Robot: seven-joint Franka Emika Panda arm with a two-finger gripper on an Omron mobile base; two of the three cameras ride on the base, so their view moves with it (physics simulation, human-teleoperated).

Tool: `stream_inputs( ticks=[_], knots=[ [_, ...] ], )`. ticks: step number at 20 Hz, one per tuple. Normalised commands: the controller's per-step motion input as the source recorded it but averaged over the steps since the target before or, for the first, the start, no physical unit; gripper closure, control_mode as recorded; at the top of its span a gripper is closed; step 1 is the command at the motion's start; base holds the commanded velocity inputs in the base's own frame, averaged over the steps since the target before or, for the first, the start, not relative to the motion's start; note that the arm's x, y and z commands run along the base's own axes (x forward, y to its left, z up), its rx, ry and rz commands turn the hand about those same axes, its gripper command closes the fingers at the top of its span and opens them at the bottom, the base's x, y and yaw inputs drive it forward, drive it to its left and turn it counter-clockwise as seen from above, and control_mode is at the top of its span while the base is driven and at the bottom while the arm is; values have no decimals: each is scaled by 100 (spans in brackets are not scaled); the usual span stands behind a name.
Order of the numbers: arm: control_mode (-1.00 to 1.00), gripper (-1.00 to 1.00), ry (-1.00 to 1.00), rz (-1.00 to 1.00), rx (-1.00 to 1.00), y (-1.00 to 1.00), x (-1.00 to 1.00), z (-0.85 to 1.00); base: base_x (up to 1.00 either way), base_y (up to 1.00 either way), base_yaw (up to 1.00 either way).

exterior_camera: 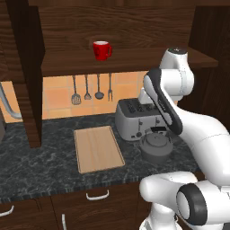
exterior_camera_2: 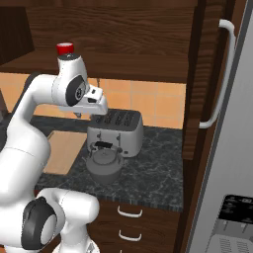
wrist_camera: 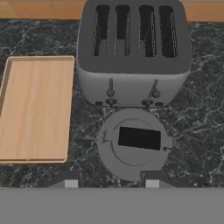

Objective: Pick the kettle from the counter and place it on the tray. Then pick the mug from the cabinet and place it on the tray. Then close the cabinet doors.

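A: Largest first — the cabinet [exterior_camera: 121, 31] hangs above the counter [exterior_camera: 40, 157], both of the cabinet doors [exterior_camera_2: 210, 79] swung open, bar handles facing out.

B: On the counter?

A: Landmark is the toaster [exterior_camera: 134, 117]. The tray [exterior_camera: 98, 148] lies flat just left of it, bare. The kettle [exterior_camera: 156, 146] stands directly in front of the toaster, nearly touching it, black handle across the lid.

B: Gripper?

A: The gripper [wrist_camera: 109, 183] hangs above the kettle, well apart from it, looking straight down. Fingers [wrist_camera: 70, 180] spread wide — roughly the kettle's width between them — holding nothing.

B: Mug?

A: The mug [exterior_camera: 102, 50] sits on the cabinet shelf, up and left of the toaster, handle toward the right.
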Motion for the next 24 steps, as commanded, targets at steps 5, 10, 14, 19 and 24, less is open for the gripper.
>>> stream_inputs(
  ticks=[5,10,14,19,24],
  knots=[
    [-100,-100,0,-3,0,-15,-20,-15,0,0,0],
    [-100,-100,-2,-48,19,-33,-43,-31,0,0,0],
    [-100,-100,1,-61,19,-26,-3,-50,0,0,0],
    [-100,-100,0,-52,18,-4,14,-58,0,0,0],
    [-100,-100,0,-19,23,-5,35,-48,0,0,0]
  ],
)
